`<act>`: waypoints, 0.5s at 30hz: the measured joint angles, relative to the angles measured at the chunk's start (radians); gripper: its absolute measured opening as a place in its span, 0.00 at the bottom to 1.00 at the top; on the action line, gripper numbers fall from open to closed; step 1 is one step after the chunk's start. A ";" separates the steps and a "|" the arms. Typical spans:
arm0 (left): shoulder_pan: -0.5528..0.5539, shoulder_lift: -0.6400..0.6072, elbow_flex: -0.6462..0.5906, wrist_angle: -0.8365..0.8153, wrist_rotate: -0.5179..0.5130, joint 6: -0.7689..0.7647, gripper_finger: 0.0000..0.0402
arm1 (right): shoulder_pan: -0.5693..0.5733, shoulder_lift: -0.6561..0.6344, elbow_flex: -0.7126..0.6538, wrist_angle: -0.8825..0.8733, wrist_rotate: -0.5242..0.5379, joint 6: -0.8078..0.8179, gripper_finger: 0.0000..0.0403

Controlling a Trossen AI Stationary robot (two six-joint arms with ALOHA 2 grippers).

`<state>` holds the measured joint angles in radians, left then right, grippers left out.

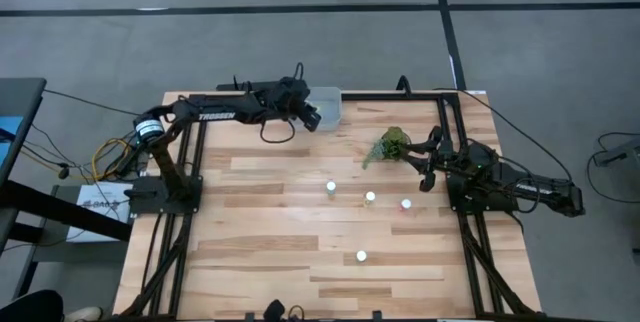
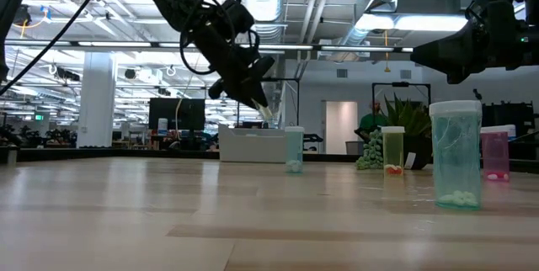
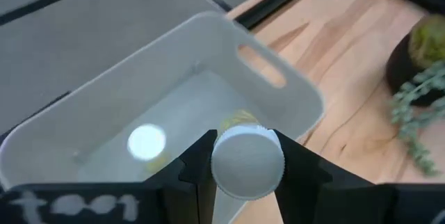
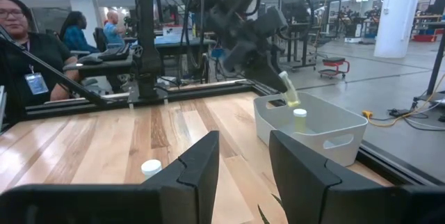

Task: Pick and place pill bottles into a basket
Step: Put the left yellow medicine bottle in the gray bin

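Now the left gripper hangs over the basket at the far edge of the table, its jaws shut tight on a pill bottle whose white cap sits squarely between the two fingers. Directly beneath the jaws is the open basket, and a bottle already lies on its floor, a little to one side of the held one. From the right wrist view the held bottle hangs tilted just above the rim, with another standing inside. So the step in hand is, I judge, the drop: the carry looks finished and the next move calls only for the jaws to part, with the bottle inside the walls rather than over the rim, then a lift clear.

Four bottles wait on the wood, well away from these jaws: three in a loose row and one nearer the front edge. The right gripper rests at the table's right side, its fingers a little apart and holding nothing. A small green plant stands between the basket and the right arm; it could snag a reach toward the reddish bottle. People sit beyond the table, well clear.
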<state>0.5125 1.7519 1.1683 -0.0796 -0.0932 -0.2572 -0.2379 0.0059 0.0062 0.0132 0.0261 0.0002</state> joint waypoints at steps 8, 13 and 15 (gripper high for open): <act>0.023 0.000 0.015 -0.068 0.009 0.035 0.25 | 0.000 0.000 0.000 0.000 0.000 0.000 0.30; 0.029 0.000 0.083 -0.244 -0.032 0.074 0.25 | 0.000 0.000 0.000 0.000 0.000 0.000 0.30; 0.028 0.000 0.110 -0.297 -0.035 0.077 0.25 | 0.000 0.000 0.000 0.000 0.000 0.000 0.30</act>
<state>0.5407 1.7523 1.2778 -0.3768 -0.1280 -0.1804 -0.2379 0.0060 0.0059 0.0132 0.0262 0.0002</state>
